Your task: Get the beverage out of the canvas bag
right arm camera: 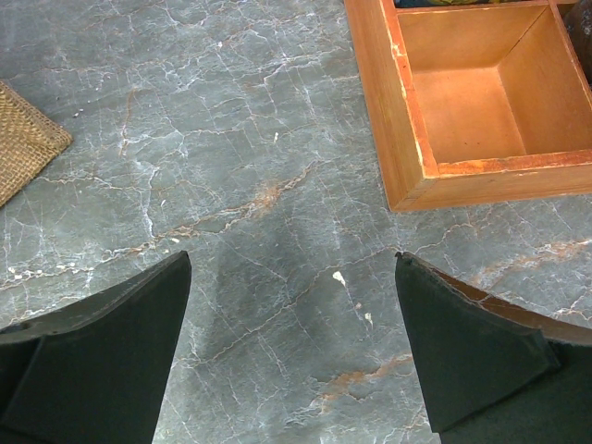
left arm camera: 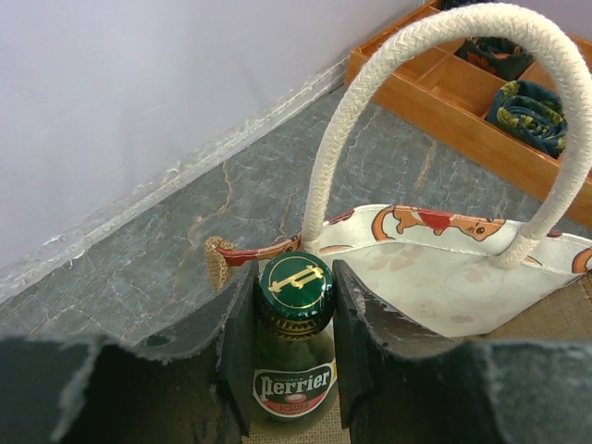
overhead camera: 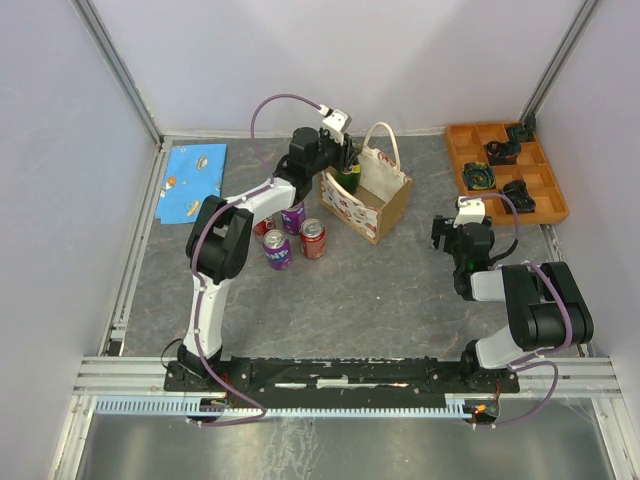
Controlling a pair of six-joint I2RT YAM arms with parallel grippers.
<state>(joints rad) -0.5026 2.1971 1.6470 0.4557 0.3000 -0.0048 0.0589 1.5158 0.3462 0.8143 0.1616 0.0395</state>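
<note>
Gripping the green glass Perrier bottle [left arm camera: 294, 388] by its neck, the left hand [left arm camera: 292, 305] has it inside the small tan canvas bag [left arm camera: 444, 277]. Next, probably: lift straight up. The right hand [right arm camera: 291, 277] is open.

The bottle [left arm camera: 294, 370] drops off the left wrist view's bottom edge, flanks masked by the left hand [left arm camera: 294, 277]. The canvas bag [left arm camera: 435, 277] runs past the right edge. Overhead, items in the orange tray [overhead camera: 455, 155] are too small to name.
</note>
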